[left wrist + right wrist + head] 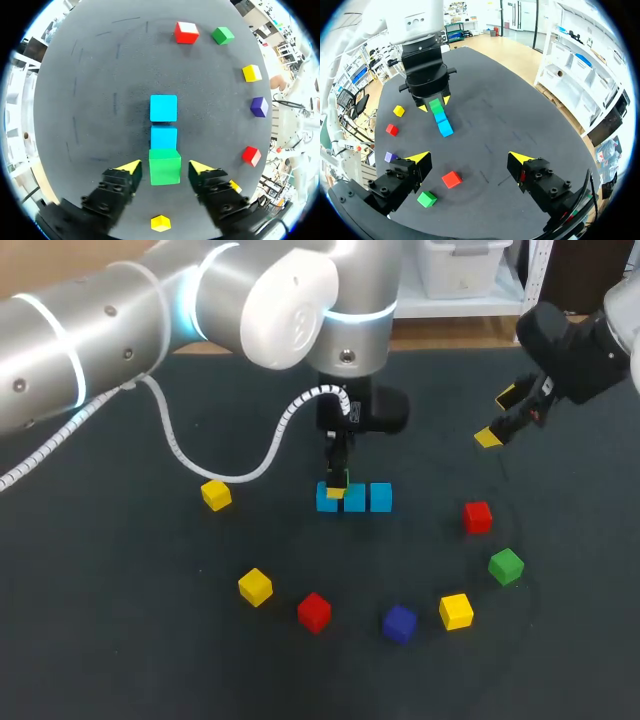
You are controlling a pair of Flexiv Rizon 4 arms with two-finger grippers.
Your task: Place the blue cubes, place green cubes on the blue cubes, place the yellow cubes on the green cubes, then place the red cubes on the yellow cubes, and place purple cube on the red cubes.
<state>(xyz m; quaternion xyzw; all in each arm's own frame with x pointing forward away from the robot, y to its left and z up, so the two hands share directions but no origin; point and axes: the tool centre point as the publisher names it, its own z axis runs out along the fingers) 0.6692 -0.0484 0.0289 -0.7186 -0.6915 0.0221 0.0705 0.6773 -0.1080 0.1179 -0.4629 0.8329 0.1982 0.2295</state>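
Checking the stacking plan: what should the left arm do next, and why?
Probably lift the left gripper straight up: its fingers stand open, clear of the green cube, which already sits across the end and middle blue cubes.

Blue cubes (163, 108) block ahead; flanks seemingly free.

Pretty clearly a robotics lab bench, nothing homey here. My left arm (100, 330), silver with glowing light rings and a white coiled cable (200, 465), and my right arm (575, 350) hang over a dark matte table (120, 660). All that's laid out is small test blocks: a row of blue cubes (354, 498) mid-table, a purple cube (399, 623) nearer me, and red, yellow and green cubes scattered around.
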